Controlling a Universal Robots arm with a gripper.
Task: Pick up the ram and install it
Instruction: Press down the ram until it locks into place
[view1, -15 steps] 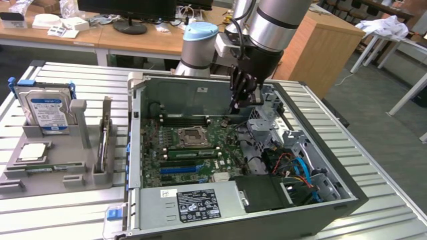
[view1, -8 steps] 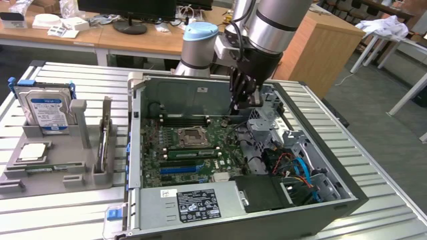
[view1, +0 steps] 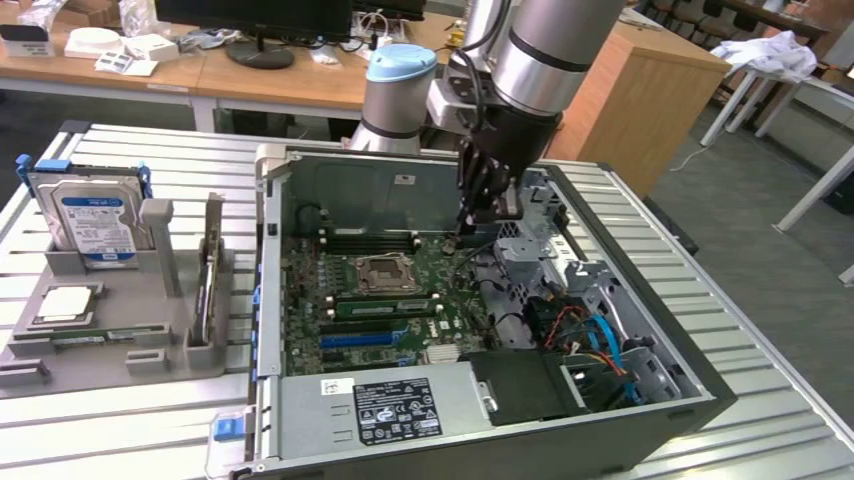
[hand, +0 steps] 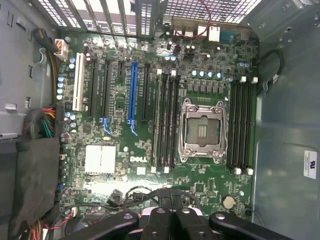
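Far to the exterior view's left of the CPU socket (view1: 384, 272), a hard drive (view1: 96, 215) w/ a blue label stands in a grey tray (view1: 174, 352). Just beside the socket, btw. it and the blue slot (view1: 358, 338), a thin green stick stands on its edge. It's prob. the ram (view1: 383, 306), but that's hard to tell. To the exterior view's right of the socket hangs the gripper (view1: 470, 225), fingers pressed together, holding nothing. To do this well, the ram must sit flat, both ends down the same, end clips snapped in.
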